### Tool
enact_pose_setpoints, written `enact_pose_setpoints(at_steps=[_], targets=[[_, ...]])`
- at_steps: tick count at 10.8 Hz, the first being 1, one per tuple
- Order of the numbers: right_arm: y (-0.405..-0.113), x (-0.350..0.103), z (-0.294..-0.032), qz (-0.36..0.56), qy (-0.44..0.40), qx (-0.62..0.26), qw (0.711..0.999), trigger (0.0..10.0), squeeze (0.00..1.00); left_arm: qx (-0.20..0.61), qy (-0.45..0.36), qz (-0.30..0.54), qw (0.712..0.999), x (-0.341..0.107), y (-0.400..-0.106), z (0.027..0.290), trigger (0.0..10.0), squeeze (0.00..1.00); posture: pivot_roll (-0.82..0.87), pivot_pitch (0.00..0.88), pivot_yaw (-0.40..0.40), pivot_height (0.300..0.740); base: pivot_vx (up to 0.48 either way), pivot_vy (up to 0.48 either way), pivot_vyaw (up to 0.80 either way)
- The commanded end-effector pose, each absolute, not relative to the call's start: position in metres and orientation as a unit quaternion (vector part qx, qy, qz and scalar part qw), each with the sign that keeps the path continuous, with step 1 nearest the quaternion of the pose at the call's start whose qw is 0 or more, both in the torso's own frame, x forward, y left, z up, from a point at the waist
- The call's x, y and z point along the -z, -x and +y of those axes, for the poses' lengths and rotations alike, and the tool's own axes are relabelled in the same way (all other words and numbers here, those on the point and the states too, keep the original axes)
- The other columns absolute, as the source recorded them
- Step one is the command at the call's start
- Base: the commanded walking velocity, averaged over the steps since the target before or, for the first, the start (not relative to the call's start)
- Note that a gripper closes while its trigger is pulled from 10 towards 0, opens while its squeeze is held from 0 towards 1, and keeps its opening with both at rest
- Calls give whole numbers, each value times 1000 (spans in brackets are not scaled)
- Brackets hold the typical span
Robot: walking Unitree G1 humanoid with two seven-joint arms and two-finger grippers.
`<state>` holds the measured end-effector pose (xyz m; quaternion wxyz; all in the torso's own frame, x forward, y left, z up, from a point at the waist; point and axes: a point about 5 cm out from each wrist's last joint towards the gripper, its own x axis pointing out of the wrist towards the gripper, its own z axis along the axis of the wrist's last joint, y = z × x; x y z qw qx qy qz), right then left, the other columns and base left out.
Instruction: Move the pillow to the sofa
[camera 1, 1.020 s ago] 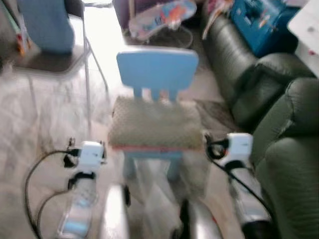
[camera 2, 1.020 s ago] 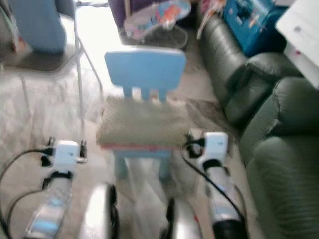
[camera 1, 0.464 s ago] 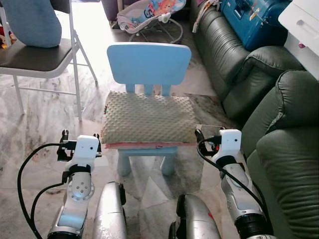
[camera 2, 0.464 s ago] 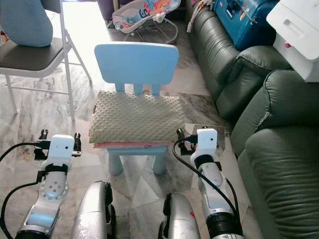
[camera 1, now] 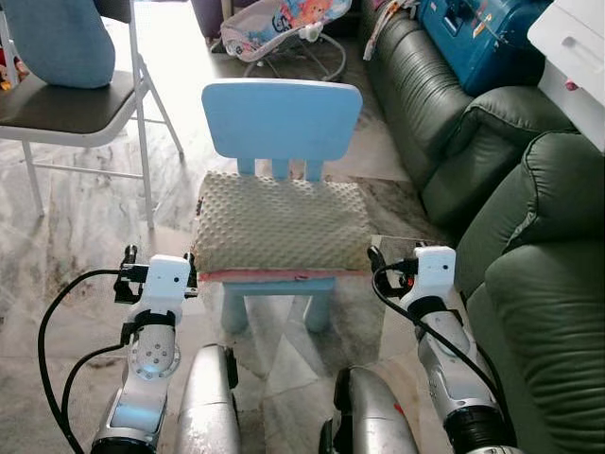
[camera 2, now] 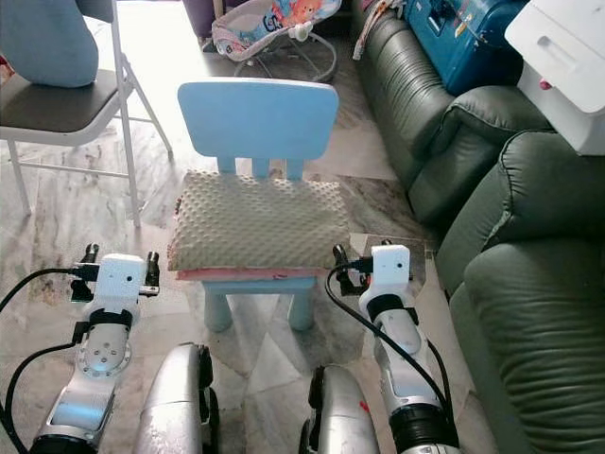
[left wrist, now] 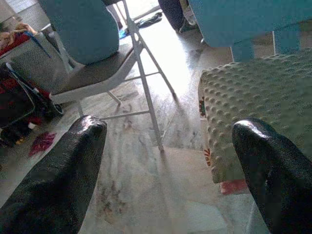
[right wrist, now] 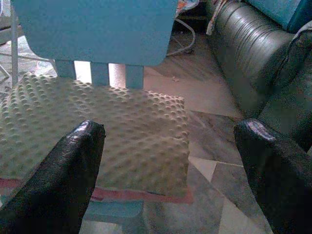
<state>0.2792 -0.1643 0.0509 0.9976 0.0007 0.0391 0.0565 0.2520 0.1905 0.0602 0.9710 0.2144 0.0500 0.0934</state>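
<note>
since half a second ago, left claw (camera 1: 156,274) has edged slightly closer to the pillow; right claw (camera 1: 408,269) holds the same station at the opposite corner. the pillow (camera 1: 281,227) lies flat on the seat of a small blue plastic chair (camera 1: 282,118), against its slatted backrest. the pillow top is pale green fabric with a raised dimpled texture, rectangular, with a pink-red edge along the near side. both of my claws are spread wide, each with two rounded black fingers (left wrist: 58,180) of pebbled rubber-like finish, gripping nothing. left claw sits just beside the pillow's left front corner, right claw just beside the right front corner, neither touching. the sofa (camera 1: 529,236), dark green leather with padded arms, stands to my right. the floor (camera 1: 76,227) is glossy veined marble. a metal folding chair (camera 1: 85,104) stands to the left.
</note>
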Motion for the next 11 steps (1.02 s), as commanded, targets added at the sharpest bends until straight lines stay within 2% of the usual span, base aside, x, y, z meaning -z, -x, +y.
enact_pose_setpoints(at_steps=[1,4,8,11], targets=[[-279,-49,-162,42,4,-65,997,10000,0,-88,-208,58,972,-59,-250,190,10000,0,-21,145,-59,629,300,0,0],[-279,-49,-159,43,-1,-76,996,10000,0,-88,-206,60,973,-59,-251,190,10000,0,-23,149,-58,629,194,0,0],[-278,-49,-158,42,-3,-81,996,10000,0,-89,-207,58,973,-58,-251,187,10000,0,-27,154,-57,569,0,0,0],[-279,-49,-156,42,-5,-86,995,10000,0,-88,-208,56,972,-59,-253,187,10000,0,-25,155,-56,564,0,0,0]])
